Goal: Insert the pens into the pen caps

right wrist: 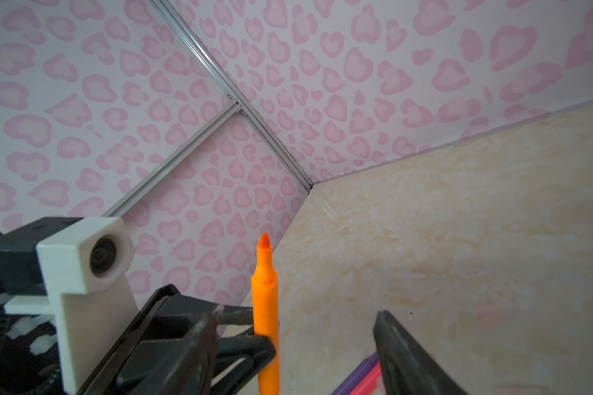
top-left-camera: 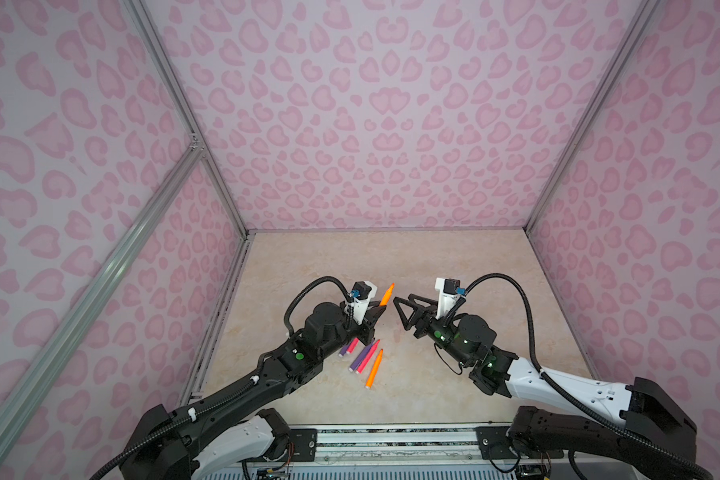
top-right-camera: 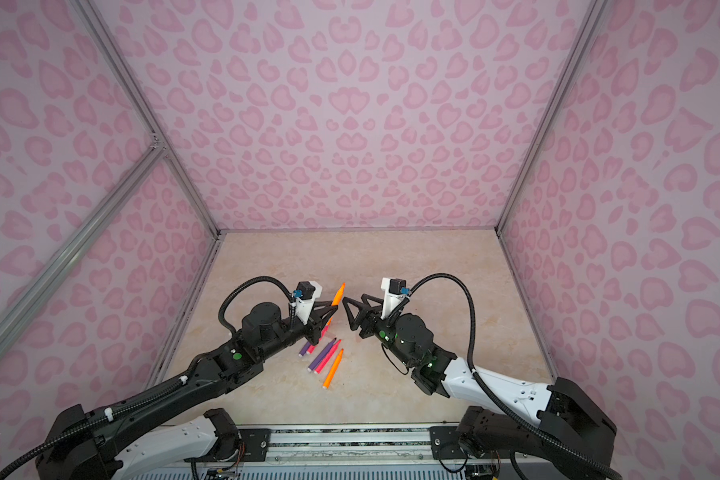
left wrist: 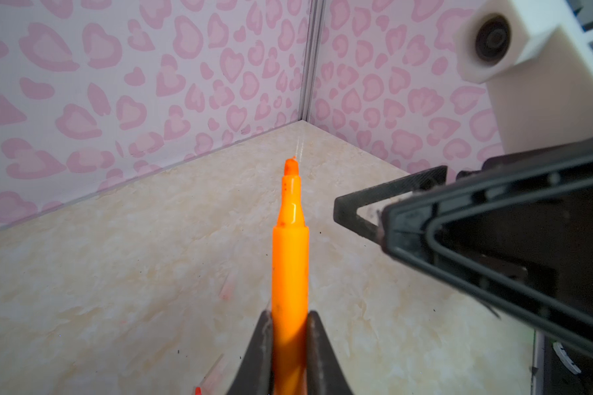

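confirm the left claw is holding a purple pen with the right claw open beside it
No: the pen in the left claw is orange, not purple, as the left wrist view shows. The right claw is open beside it.

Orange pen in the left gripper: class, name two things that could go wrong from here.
1. The orange pen sticks far out of the left gripper, tip bare; the open right gripper is close and might get inked or knock it askew.
2. The loose pens lie beside the left arm, which might scatter them.
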Motion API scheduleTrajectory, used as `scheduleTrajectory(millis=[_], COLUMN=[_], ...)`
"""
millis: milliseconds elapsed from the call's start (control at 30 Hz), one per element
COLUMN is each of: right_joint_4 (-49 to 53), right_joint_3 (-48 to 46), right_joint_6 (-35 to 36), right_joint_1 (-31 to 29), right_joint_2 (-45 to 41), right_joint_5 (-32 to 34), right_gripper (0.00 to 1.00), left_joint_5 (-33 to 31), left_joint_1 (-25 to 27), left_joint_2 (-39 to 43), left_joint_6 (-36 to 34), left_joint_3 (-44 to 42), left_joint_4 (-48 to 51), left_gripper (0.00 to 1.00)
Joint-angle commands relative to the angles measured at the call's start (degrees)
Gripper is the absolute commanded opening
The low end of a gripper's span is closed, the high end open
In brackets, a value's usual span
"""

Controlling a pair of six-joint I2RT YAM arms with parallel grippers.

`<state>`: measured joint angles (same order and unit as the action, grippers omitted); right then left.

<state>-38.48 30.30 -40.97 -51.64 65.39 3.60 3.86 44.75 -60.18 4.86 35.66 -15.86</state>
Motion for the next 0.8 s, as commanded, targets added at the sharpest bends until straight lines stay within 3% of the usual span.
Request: scheduleTrajectory(millis=[0,233,467,533,600,767], right_joint_4=[0.21,2.70,3.40,4.76,5.74,8.06], right_joint_3=[0.68,3.32,7.72,9.59,10.67,12.77], right_joint_6=[-0.73,-0.26,-1.29,-1.57,-1.66,-2.04], right_joint_1=[-0.08,-0.23,-0.29,-0.30,-0.25,-0.39], right_joint_2=[0.66,1.85,7.85,9.56,10.83,12.72], right_joint_5=[-2.07,-2.17,-6.02,-6.65,-6.67,-7.24], right_gripper=[0.67,0.60,0.45,0.38,0.25,0.06], left_joint_5=[2.20,3.42,5.22,4.97,4.51,3.34], left_joint_1=[0.00,-0.01,0.01,0.05,0.01,0.03], left_joint_2=[-1.29,-1.96,-1.65,-1.49,-1.27,-1.25], left_joint_6=[-0.31,-1.68,-1.62,-1.70,-1.71,-0.86], left_joint_3=[1.47,2.10,2.56,2.54,2.50,2.68], left_joint_4=[0.11,0.46,1.35,1.44,1.53,1.71], left_gripper=[0.04,0.04,0.04,0.04,0.04,0.03])
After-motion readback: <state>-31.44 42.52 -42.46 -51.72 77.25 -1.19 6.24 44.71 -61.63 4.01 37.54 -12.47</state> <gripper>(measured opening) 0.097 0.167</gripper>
